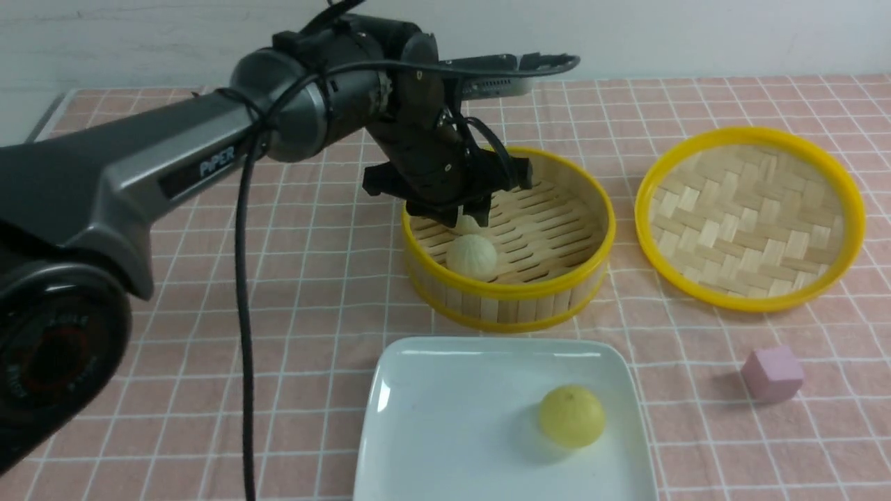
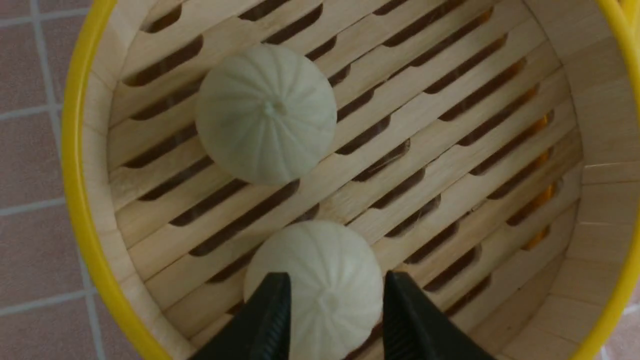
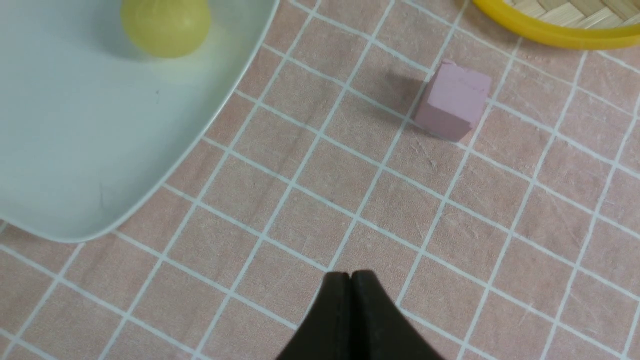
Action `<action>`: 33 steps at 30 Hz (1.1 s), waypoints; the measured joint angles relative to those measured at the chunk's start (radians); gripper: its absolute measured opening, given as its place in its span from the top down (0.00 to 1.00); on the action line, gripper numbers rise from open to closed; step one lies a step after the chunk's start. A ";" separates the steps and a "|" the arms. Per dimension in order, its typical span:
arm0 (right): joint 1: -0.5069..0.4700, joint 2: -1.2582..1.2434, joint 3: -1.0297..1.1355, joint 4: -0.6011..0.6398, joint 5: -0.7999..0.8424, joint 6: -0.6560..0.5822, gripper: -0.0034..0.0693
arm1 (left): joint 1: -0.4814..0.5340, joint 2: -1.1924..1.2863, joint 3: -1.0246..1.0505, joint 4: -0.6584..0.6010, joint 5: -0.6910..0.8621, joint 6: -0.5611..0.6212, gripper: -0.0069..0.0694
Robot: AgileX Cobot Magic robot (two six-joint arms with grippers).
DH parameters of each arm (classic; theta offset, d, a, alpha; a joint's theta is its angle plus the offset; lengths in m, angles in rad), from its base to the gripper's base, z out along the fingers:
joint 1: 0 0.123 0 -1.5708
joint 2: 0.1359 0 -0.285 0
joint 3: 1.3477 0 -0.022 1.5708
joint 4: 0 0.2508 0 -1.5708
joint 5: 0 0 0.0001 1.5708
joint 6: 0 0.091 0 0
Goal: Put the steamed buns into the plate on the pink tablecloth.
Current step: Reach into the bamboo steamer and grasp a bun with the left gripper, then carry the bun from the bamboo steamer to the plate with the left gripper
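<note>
Two pale buns (image 1: 472, 256) in bamboo steamer (image 1: 508, 293) on pink gridded tablecloth (image 1: 313, 292), white wall (image 1: 696, 35) behind; yellow bun (image 1: 571, 415) on square plate (image 1: 445, 417); left gripper (image 2: 335, 277) spread astride one; right gripper (image 3: 351, 276) clenched.

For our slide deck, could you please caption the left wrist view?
Open left gripper poised over one pale steamed bun in the bamboo steamer; another bun sits apart.

**Inspector A:** Legible markings, front view?

**Inspector B:** One confirmed. The word "PIPER" in pale capitals on a dark panel, along the side of the grey metallic forearm casing of the left arm (image 1: 209, 163).

**Inspector A:** Any others?

**Inspector B:** Faint lettering curves round the black round joint housing (image 1: 56, 348) at the near end of that arm. It is too blurred to read. Nothing can be read in either wrist view.
</note>
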 joint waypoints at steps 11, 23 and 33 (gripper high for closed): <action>0.000 0.000 0.000 0.000 -0.001 0.000 0.95 | 0.000 0.078 -0.014 -0.017 -0.059 -0.001 0.81; 0.000 0.000 0.000 0.000 -0.001 0.000 0.94 | 0.000 -0.219 -0.185 0.032 0.259 0.005 0.88; 0.000 0.000 0.000 0.001 -0.007 0.000 0.93 | -0.110 -0.468 0.300 0.085 0.277 -0.023 0.88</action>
